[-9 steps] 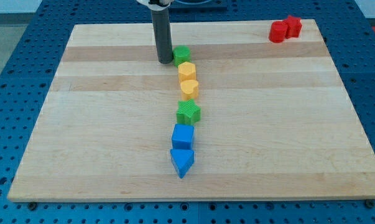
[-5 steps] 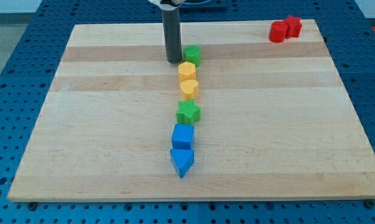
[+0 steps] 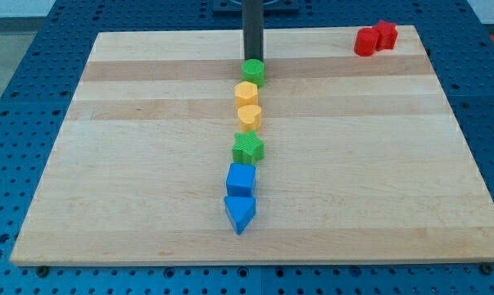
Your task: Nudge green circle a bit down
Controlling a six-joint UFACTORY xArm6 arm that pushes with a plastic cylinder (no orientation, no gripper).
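Tip (image 3: 252, 61) down on board (image 3: 132, 164), right at top edge of green circle (image 3: 253, 72); touching or just shy, can't tell, since circle hides the very end. Rod (image 3: 252, 29) straight up out of view's top. No jaws on this rig, just bare rod, holding nothing.

Green circle near board's top, approx mid-width, heading a column of blocks down the centre. Just below & slightly left: yellow hexagon-ish block (image 3: 246, 93), touching or nearly so. Next down, yellow heart-ish block (image 3: 249, 116), tight against first yellow. Small gap, then green star (image 3: 248, 148). Below that blue cube (image 3: 241, 179), then blue triangle (image 3: 239, 213) w/ point toward view's bottom; the two blues touching or almost.

Two red blocks (image 3: 374, 38) in top-right corner of board, pressed together, shapes unclear, well apart from column.

Board light wood w/ horizontal grain bands, sitting on blue perforated table (image 3: 17, 98).
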